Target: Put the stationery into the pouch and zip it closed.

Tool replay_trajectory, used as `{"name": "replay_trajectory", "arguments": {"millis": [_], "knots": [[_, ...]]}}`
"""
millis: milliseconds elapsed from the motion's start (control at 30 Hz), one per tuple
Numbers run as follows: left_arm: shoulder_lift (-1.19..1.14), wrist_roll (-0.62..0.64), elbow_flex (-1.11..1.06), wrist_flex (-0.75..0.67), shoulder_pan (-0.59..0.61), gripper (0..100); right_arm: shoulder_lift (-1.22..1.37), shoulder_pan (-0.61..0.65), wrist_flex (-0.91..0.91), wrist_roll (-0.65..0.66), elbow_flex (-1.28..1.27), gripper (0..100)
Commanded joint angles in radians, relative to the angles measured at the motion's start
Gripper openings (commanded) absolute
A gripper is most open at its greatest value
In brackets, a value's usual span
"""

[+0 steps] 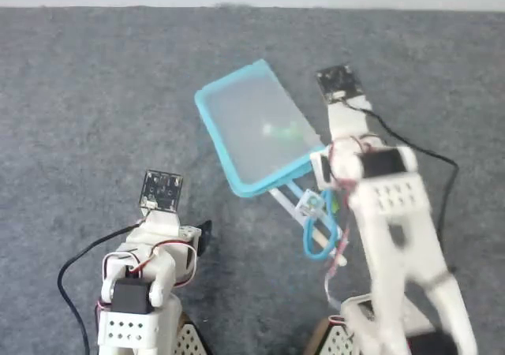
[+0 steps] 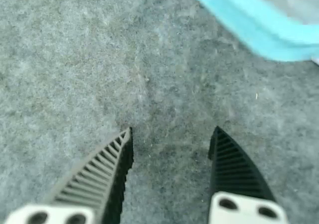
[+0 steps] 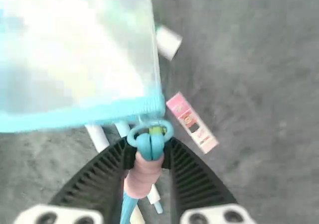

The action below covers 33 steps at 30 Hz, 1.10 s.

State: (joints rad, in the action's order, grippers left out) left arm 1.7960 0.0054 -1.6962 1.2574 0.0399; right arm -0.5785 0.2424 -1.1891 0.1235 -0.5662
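Right hand is clamped tight on the light-blue loop strap at the edge of the see-through blue-trimmed zip pouch, which sits mid-worktop. A small pink-and-white block lies just beside it. Left hand is part open with nothing in it, over the grey felt worktop.

**What you cannot make out**

In the high view, right of centre, the right arm covers one corner of the pouch and part of the stationery below it. A green smudge inside the pouch is too blurred for you to identify. In the right wrist view, the blue loop pinched in the right gripper runs out past the frame edge. A white cylinder sits half behind the pouch. The left wrist view gives you only a blurred, cropped pouch edge.
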Motion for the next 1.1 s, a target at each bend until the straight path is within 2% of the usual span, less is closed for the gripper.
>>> {"name": "replay_trajectory", "arguments": {"millis": [0, 200, 467, 833, 933, 1000, 1067], "knots": [[0.023, 0.011, 0.012, 0.005, 0.008, 24, -0.236, -0.010, -0.070, 0.028, 0.000, 0.6], [0.023, 0.011, 0.012, 0.005, 0.008, 24, -0.282, 0.012, -0.048, 0.034, -0.091, 0.6], [0.023, 0.011, 0.012, 0.005, 0.008, 24, -0.283, 0.107, -0.016, 0.035, -0.140, 0.6], [0.023, 0.009, 0.012, 0.005, 0.008, 24, -0.289, 0.102, -0.010, 0.035, -0.204, 0.6], [0.021, 0.003, 0.010, -0.075, 0.012, 24, -0.291, 0.102, 0.001, 0.034, -0.209, 0.6], [0.021, -0.074, 0.010, -0.130, 0.078, 24, -0.289, 0.104, 0.018, 0.031, -0.218, 0.6], [0.025, -0.206, 0.024, -0.219, 0.166, 24, -0.291, 0.108, 0.038, 0.029, -0.238, 0.6]]}}
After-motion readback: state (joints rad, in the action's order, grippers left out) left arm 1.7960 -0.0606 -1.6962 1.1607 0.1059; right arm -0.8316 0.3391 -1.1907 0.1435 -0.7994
